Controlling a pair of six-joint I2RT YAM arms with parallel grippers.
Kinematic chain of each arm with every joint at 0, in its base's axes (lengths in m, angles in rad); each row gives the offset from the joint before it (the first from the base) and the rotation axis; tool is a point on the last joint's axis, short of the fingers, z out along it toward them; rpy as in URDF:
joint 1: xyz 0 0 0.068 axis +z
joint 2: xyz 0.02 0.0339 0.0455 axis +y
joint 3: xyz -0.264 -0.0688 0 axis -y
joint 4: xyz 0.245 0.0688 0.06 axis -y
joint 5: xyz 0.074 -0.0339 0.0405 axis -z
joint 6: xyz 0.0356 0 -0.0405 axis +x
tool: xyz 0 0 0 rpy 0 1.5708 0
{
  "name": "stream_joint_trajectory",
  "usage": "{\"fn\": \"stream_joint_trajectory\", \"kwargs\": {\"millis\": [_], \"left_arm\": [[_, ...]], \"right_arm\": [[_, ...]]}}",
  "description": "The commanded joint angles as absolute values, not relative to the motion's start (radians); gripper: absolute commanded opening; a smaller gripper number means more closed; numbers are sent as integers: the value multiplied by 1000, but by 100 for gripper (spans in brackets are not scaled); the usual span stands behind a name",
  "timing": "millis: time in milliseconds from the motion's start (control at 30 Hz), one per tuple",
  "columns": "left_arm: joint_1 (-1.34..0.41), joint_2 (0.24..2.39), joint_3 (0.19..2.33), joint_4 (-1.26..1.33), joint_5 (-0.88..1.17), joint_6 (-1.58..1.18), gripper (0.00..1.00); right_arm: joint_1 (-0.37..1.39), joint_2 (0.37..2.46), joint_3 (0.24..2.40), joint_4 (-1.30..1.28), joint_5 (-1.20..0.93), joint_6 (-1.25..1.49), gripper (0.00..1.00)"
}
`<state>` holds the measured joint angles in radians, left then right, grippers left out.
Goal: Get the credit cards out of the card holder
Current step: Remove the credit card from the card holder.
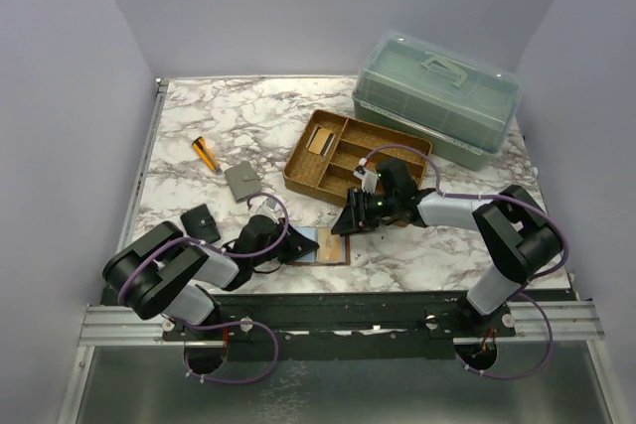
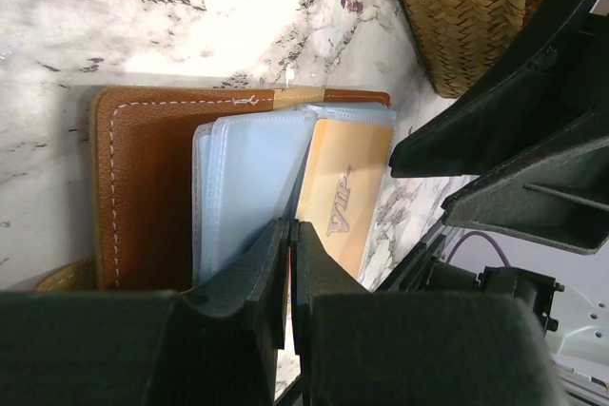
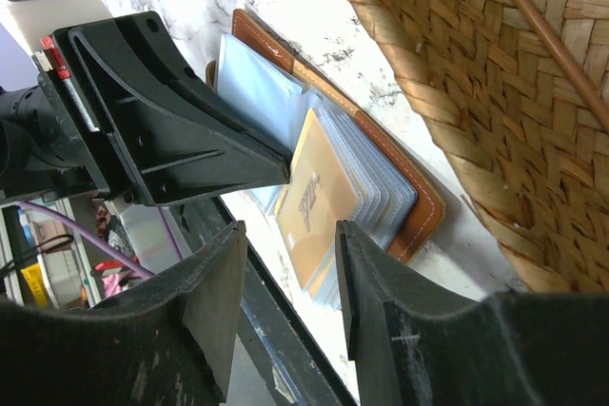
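At the left of the top view lie one orange-and-black pen-like thing [image 1: 207, 154], one black wallet [image 1: 202, 223] and one grey wallet [image 1: 241, 181], all well apart from the work.

Right of these, in the lower centre, the left gripper [image 2: 290, 265] has its jaws together, tips on the pale-blue sleeves; whether a sleeve leaf is pinched between them we cannot tell.

Just beside it the card holder [image 1: 328, 247] lies open on the marble, brown cover down; one gold card [image 3: 314, 197] marked VIP lies among the sleeves, within the holder's edges.

Next comes the right gripper [image 3: 285, 301]; its jaws stand apart, one on each side of that card in its wrist view, with nothing clamped.

Further right is one woven tray [image 3: 495, 92], near the holder; a second tan card [image 1: 320, 141] rests in its upper-left compartment. At the upper right stands one green lidded box [image 1: 437, 96].

We judge the step in hand to be drawing a card out, with the left arm steadying the holder. The next move calls for the right fingers to close on the card's end and pull along the sleeve's line, not across it; otherwise the holder may drag.

We count two cards, three wallets including the holder, and two grippers; any cards deeper in the sleeves are hidden.
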<state>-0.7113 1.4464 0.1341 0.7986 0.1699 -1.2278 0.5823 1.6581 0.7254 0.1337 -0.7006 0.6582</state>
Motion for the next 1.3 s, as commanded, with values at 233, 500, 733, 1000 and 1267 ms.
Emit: {"fn": "stream_joint_trajectory", "kwargs": {"millis": [233, 500, 733, 1000, 1267], "left_arm": [[-721, 1476, 80, 796, 101, -1266, 9], [-720, 1485, 86, 808, 100, -1267, 9], [-720, 1498, 83, 826, 106, -1268, 9], [-721, 1499, 72, 853, 110, -1273, 9], [-721, 1494, 61, 857, 96, -1281, 9]], "right_arm": [[576, 1659, 660, 116, -653, 720, 46], [575, 1693, 654, 122, -660, 735, 44], [577, 1716, 649, 107, -599, 718, 43], [576, 1747, 663, 76, -551, 701, 42], [576, 1687, 649, 84, -502, 667, 44]]}}
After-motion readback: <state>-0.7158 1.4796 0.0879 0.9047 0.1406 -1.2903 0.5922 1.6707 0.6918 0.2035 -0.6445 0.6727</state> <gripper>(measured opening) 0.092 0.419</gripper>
